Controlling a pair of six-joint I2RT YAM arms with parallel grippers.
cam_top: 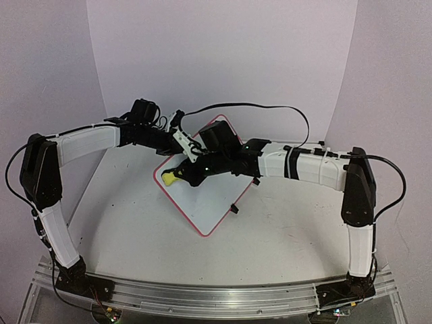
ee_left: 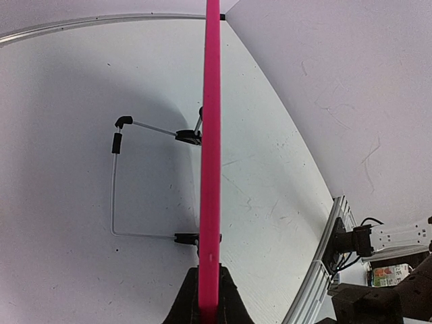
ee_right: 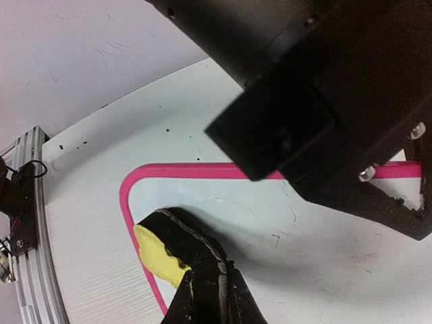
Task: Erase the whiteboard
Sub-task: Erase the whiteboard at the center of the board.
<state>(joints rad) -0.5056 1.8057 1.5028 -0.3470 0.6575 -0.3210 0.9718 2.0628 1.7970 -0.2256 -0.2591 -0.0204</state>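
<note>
The whiteboard is white with a thin pink frame and lies cornerwise at the table's middle, its far edge raised. My left gripper is shut on that far edge. In the left wrist view the pink frame runs edge-on out of the shut gripper. My right gripper is shut on a small yellow-and-black eraser block and presses it on the board's left corner. In the right wrist view the block sits in the gripper by the pink corner. Faint thin marks show on the whiteboard.
The board's wire stand with black feet sticks out from its underside at the right. The left gripper's black body hangs over the board in the right wrist view. The aluminium rail runs along the table's near edge.
</note>
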